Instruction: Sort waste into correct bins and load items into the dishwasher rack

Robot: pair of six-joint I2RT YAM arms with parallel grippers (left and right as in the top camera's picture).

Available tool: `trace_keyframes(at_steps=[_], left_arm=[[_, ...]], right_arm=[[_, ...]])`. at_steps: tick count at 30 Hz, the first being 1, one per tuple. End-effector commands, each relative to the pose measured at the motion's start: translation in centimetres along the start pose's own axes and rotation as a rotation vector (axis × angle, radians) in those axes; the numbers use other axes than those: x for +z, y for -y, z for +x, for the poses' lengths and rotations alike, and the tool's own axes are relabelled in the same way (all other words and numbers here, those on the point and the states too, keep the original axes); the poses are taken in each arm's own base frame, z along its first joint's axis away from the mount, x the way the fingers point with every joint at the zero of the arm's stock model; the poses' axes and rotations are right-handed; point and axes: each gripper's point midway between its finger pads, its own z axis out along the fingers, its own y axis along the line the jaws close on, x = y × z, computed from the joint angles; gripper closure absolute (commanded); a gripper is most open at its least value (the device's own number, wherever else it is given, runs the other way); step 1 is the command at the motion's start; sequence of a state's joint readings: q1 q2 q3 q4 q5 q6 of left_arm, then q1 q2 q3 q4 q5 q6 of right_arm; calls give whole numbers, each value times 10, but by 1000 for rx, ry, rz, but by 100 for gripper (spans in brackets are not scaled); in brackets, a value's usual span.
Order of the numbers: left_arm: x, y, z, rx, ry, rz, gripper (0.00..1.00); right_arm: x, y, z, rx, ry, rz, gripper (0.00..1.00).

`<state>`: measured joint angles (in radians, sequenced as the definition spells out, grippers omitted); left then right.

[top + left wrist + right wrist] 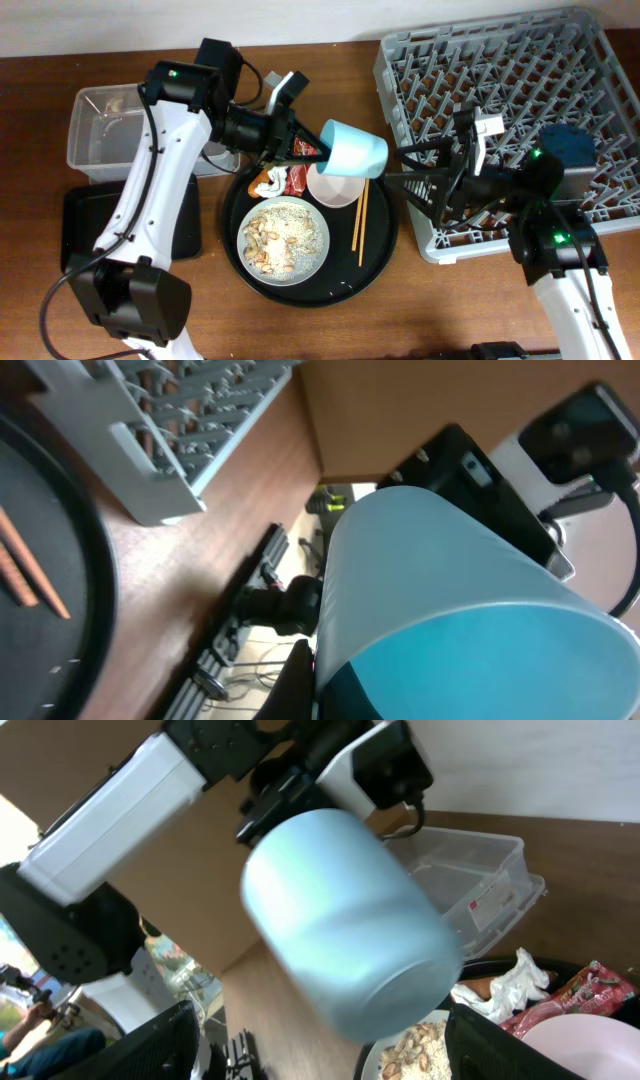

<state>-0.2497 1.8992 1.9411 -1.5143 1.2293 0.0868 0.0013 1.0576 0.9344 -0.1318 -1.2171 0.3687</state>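
The left tool [315, 148] is closed on the light-blue cup [352, 150]. It holds the cup on its side, up in the air, above the back of the round black tray [385, 262]. The cup hangs high over the tray.

The right tool [395, 166] is open and has nothing in it. Its two fingers [150, 1050] are spread wide and point at the cup. It sits by the left edge of the grey rack [520, 80].

On the round tray, the plate [283, 238] has rice scraps on it. The chopsticks [361, 215] lie beside the bowl. The red wrapper [297, 178] and the white tissue [268, 182] sit behind the plate.

The clear tub [105, 125] and the flat black tray [75, 230] are on the worktop [440, 310], on the left side.
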Motion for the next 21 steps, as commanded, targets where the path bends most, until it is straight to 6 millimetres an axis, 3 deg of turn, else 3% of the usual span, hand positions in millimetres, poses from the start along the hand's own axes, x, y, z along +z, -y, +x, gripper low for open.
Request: trace_keyframes(at_steps=[1, 3, 8, 10, 12, 13, 14, 15, 16, 18, 21], left_arm=[[3, 18, 5, -6, -12, 95, 100], [8, 22, 7, -2, -25, 108, 100], [16, 25, 12, -4, -51, 112, 100], [16, 25, 11, 8, -47, 112, 100], [16, 25, 7, 36, -39, 112, 100], [16, 25, 6, 48, -35, 111, 95], [16, 23, 5, 59, -33, 101, 70], [17, 19, 3, 75, -30, 80, 30], [17, 16, 2, 83, -28, 61, 16], [16, 4, -1, 101, -22, -7, 4], [15, 0, -5, 120, -11, -25, 3]], right_arm=[[7, 5, -2, 30, -10, -25, 22], [17, -5, 0, -18, -40, -120, 19], [27, 7, 5, 22, -64, -141, 19], [24, -10, 1, -8, -78, -225, 32], [22, -18, -6, -9, -74, -251, 38], [22, -20, -8, -8, -71, -254, 40], [21, -23, -9, -12, -69, -254, 46], [20, -25, -10, -19, -64, -252, 47], [19, -26, -11, -24, -60, -249, 50], [5, -21, -20, -12, -26, -205, 52], [-11, -7, -31, 48, 19, -138, 54]])
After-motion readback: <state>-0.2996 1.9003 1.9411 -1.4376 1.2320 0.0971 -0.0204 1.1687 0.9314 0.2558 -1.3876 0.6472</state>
